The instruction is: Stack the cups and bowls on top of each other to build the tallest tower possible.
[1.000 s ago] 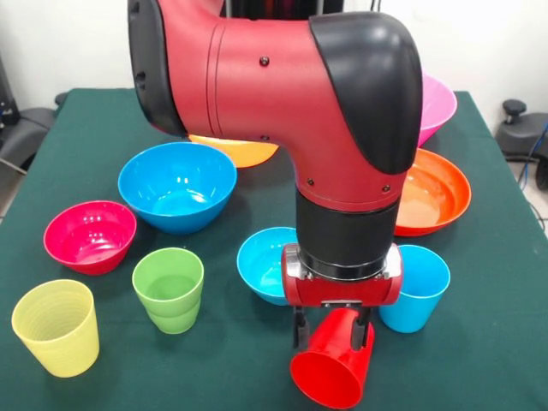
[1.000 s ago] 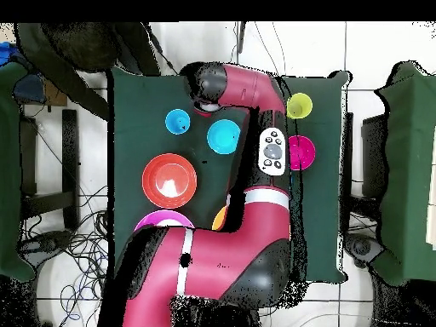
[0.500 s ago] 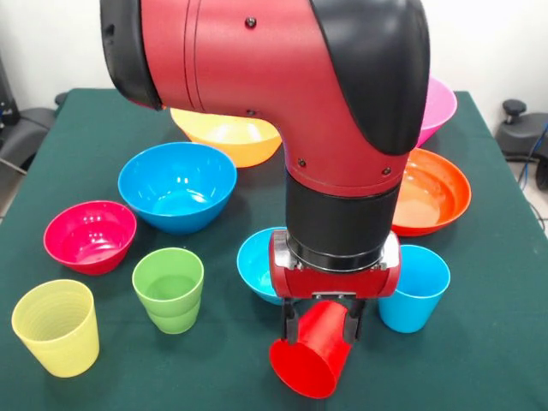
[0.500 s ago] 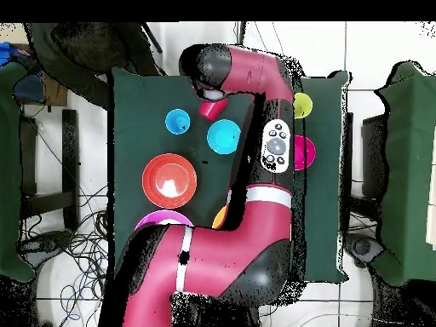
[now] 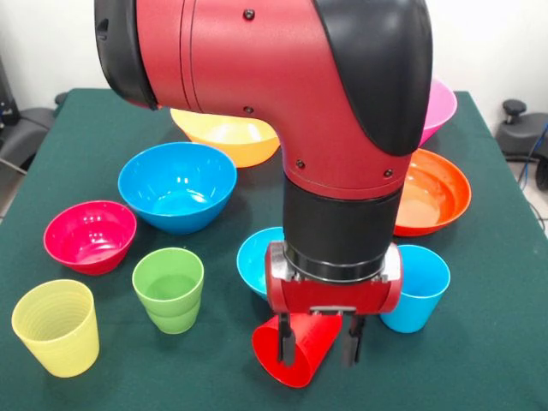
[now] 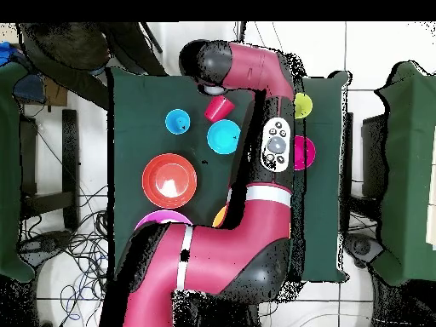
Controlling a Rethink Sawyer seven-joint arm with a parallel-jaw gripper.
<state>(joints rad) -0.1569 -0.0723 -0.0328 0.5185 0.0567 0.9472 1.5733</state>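
Note:
My gripper (image 5: 315, 347) hangs low over the table's near edge, open above the red cup (image 5: 295, 353), which tilts with its mouth down and to the left. From overhead the red cup (image 6: 218, 108) pokes out from under the arm. The light blue cup (image 5: 417, 287) stands just right of it, and the small light blue bowl (image 5: 259, 257) sits behind the wrist. The lime green cup (image 5: 169, 288) and the ribbed yellow cup (image 5: 56, 327) stand upright at the left. No tower stands.
Single bowls sit apart on the green cloth: magenta (image 5: 90, 233), medium blue (image 5: 177, 184), yellow-orange (image 5: 227, 137), pink (image 5: 438, 107) and wide red-orange (image 5: 435, 193). The arm hides much of the table's middle.
The gripper has moved slightly higher, and the red cup has shifted leftward. The cup has tipped further, its mouth swinging left.

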